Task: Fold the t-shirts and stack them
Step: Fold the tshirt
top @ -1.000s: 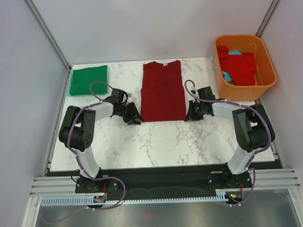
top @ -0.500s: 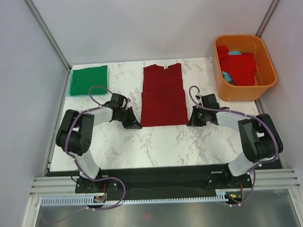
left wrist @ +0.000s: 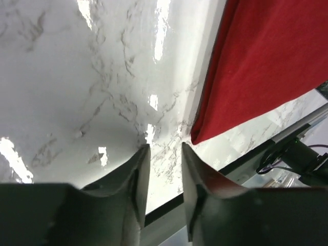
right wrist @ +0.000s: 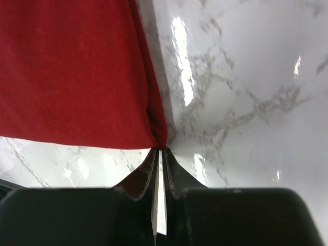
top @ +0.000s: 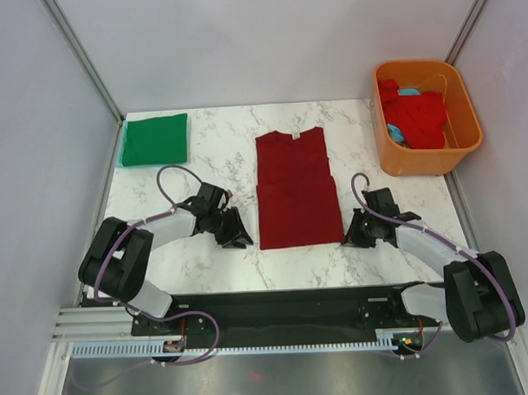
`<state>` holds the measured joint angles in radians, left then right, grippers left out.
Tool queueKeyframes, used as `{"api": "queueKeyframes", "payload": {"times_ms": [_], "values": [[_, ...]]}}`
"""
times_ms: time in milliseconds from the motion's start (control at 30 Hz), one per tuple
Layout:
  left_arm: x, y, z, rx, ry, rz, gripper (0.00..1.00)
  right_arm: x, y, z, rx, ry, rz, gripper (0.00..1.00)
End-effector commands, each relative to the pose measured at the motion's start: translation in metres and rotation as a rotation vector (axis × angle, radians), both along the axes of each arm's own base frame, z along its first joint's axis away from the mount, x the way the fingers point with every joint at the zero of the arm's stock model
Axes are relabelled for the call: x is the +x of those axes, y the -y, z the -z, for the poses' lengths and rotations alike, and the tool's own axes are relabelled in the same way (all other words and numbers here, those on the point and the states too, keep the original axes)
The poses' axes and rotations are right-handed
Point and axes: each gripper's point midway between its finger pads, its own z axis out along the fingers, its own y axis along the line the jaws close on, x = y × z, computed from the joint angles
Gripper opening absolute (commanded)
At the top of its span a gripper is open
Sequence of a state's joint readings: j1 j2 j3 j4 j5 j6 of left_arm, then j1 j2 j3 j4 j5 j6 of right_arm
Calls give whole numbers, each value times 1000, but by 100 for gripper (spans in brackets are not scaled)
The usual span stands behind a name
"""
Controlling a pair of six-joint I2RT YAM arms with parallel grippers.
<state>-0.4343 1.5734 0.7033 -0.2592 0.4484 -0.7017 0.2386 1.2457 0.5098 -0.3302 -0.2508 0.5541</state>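
A dark maroon t-shirt point(top: 294, 188), folded into a long strip, lies in the middle of the marble table with its collar at the far end. My left gripper point(top: 245, 241) rests just left of its near-left corner. In the left wrist view the left gripper point(left wrist: 165, 148) stands open with only marble between the fingers, and the maroon t-shirt's point(left wrist: 266, 61) corner lies just right of them. My right gripper point(right wrist: 161, 149) is shut on the near-right corner of the maroon t-shirt point(right wrist: 77, 72), seen from above as the right gripper point(top: 349, 240). A folded green t-shirt point(top: 154, 139) lies at the far left.
An orange tub point(top: 423, 163) at the far right holds a bright red t-shirt point(top: 417, 114) and a bit of light blue cloth point(top: 408, 93). The table's black near edge point(top: 293, 298) runs close below both grippers.
Both arms drew back toward the near edge and the maroon shirt slid with them, turning slightly. The left gripper closed on its corner, then opened and let go.
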Motion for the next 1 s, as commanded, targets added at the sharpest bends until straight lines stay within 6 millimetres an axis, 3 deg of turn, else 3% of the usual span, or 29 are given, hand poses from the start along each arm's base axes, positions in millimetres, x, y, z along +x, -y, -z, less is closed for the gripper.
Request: {"api": "queueKeyframes", "payload": {"times_ms": [0,67,167,200,233,267,300,467,667,967], "values": [[3,0,-17,0,68,-37,41,-22,11,4,-29,-72,80,13],[1,0,-25,-22,84,-53,50,-24,11,-1,-10,-57,116,26],[-3,11,-37,-131,110,-78,54,-23,2,-18,82,-28,187,41],[-7,17,-43,-190,103,-70,55,-23,1,-21,102,-23,213,44],[-17,18,-36,-219,60,-105,58,-24,0,-22,131,-35,267,46],[-10,26,-45,-277,109,-105,59,-21,0,-24,145,-18,289,51],[-12,27,-43,-284,88,-125,59,-15,0,-32,165,28,310,53],[-16,39,-29,-246,56,-103,61,-5,6,-33,164,58,386,55],[-19,38,-11,-178,44,-142,60,-6,5,-18,168,27,410,53],[-15,36,8,-121,13,-171,51,-8,15,-5,129,28,455,51]]}}
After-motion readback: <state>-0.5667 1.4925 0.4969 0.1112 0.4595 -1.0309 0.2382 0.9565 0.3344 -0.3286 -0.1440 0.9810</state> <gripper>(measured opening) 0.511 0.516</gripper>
